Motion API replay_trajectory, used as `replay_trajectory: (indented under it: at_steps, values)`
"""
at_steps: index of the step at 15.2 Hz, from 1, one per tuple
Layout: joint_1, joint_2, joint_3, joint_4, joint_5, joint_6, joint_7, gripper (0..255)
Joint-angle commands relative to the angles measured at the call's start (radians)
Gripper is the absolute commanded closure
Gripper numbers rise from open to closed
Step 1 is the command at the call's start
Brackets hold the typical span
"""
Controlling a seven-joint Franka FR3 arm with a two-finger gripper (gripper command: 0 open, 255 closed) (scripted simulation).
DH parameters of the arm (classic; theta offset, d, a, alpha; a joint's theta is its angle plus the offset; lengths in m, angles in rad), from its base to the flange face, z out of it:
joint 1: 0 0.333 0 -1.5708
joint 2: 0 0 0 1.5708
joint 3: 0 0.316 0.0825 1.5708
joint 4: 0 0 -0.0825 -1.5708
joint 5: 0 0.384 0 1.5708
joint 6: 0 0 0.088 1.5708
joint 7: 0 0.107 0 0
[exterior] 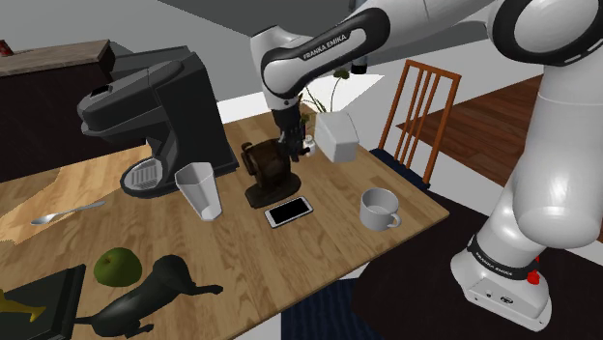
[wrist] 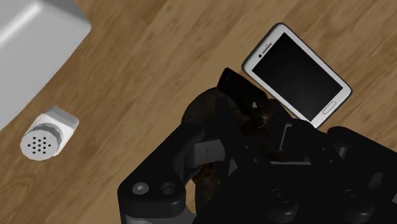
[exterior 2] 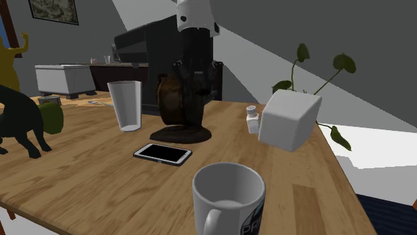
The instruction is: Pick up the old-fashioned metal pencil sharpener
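Observation:
The pencil sharpener (exterior: 259, 166) is a dark brown device on a round dark base, standing on the wooden table (exterior: 87, 193) between a coffee machine and a white box. It stands upright with its base on the tabletop (exterior 2: 100, 180). My black gripper (exterior: 290, 153) comes straight down onto the side of it that faces the white box. In the wrist view the two fingers of the gripper (wrist: 247, 143) sit on either side of the sharpener's (wrist: 213, 111) top and clasp it. In the second exterior view the gripper (exterior 2: 199, 100) overlaps the sharpener (exterior 2: 170, 97).
A smartphone (exterior: 290, 211) lies just in front of the sharpener's base. A glass (exterior: 198, 188), a black coffee machine (exterior: 155, 116), a white mug (exterior: 380, 208), a white box planter (exterior: 338, 137) and a small shaker (wrist: 48, 133) surround it. A chair (exterior: 416, 111) stands past the table's edge.

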Motion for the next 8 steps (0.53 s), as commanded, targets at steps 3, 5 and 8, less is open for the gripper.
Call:
replay_trajectory:
  at_steps: [3,5,8]
  values:
    - [0.0,-0.014,0.0,0.036,0.002,-0.049,-0.002,255]
    - [0.0,-0.021,0.001,0.055,0.003,-0.074,-0.003,255]
    - [0.0,-0.028,0.001,0.085,0.004,-0.112,-0.004,255]
